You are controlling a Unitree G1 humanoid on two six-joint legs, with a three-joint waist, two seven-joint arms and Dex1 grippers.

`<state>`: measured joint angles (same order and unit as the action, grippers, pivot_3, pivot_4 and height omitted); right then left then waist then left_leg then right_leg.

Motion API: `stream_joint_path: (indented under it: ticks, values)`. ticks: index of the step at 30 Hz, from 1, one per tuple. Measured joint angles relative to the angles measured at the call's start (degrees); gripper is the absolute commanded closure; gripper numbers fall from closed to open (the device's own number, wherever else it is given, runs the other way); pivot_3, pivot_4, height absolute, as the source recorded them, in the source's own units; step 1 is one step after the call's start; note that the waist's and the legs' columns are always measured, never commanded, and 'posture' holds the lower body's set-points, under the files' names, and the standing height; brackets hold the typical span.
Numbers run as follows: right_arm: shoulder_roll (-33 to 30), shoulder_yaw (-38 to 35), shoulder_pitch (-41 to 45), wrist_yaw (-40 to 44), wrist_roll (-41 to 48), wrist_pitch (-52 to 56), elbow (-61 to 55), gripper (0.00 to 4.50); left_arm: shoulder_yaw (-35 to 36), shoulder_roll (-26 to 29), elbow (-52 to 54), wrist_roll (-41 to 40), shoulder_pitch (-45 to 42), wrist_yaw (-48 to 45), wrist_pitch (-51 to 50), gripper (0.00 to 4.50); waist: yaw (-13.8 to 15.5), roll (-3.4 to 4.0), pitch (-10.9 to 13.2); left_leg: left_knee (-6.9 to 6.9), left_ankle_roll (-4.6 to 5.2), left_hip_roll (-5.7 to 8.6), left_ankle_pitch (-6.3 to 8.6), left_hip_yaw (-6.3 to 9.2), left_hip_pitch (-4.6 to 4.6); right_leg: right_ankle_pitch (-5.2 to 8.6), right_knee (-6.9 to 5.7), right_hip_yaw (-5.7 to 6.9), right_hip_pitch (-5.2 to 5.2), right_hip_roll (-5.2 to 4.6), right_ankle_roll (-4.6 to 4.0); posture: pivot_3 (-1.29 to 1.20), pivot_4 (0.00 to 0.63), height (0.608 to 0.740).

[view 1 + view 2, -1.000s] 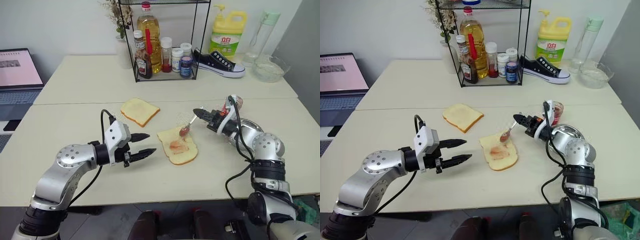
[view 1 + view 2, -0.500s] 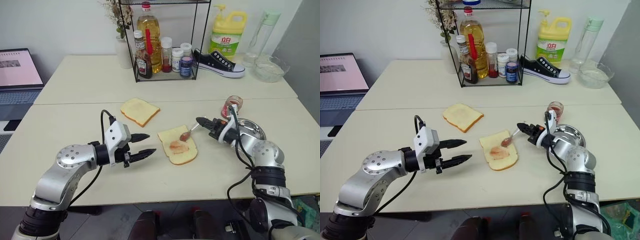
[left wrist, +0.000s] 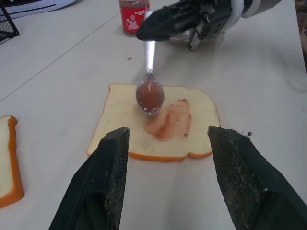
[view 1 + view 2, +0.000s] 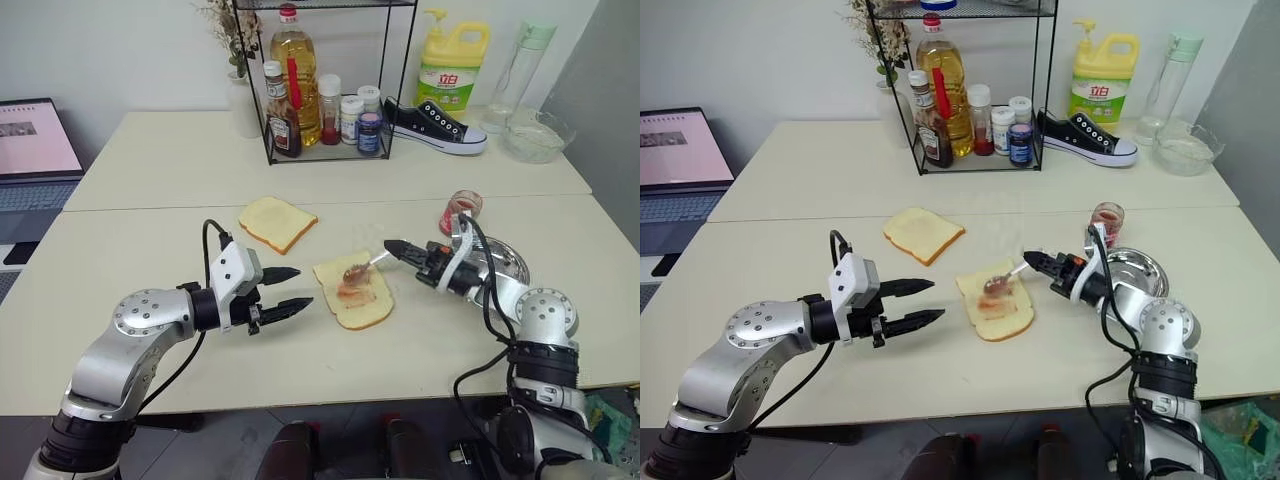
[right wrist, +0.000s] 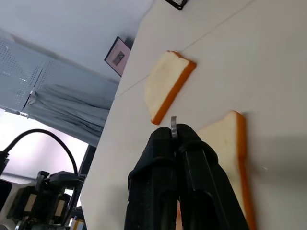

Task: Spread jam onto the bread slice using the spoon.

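My right gripper (image 4: 392,247) clamps the spoon (image 4: 362,267), bowl over the bread slice (image 4: 353,291) to smear jam; my left gripper (image 4: 288,291) waits beside it, fingers apart.

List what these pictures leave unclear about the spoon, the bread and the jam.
- Spoon: whether its bowl touches the bread slice or hangs just above; no side view.
- Spoon handle's end: hidden inside the shut right tool.
- Jam jar: its fill level, too small, partly behind the right arm's cable.
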<state>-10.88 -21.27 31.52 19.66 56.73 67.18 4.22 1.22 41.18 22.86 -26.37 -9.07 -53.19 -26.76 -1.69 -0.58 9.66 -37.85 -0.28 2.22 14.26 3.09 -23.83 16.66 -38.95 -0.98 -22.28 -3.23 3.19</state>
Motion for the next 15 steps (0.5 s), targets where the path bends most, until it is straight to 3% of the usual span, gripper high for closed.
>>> stream_joint_path:
  ticks: [15]
  values:
    - [-0.84,6.67,-0.78,3.66,-5.05,-3.46,5.35,4.48,0.10,0.05,1.35,-0.03,1.66,0.71,-0.08,1.77,0.03,0.00,0.00,0.00,0.00,0.02,0.00,0.00,0.00,0.00,0.01,0.00,0.00,-0.01,0.00,0.00,0.150,0.740]
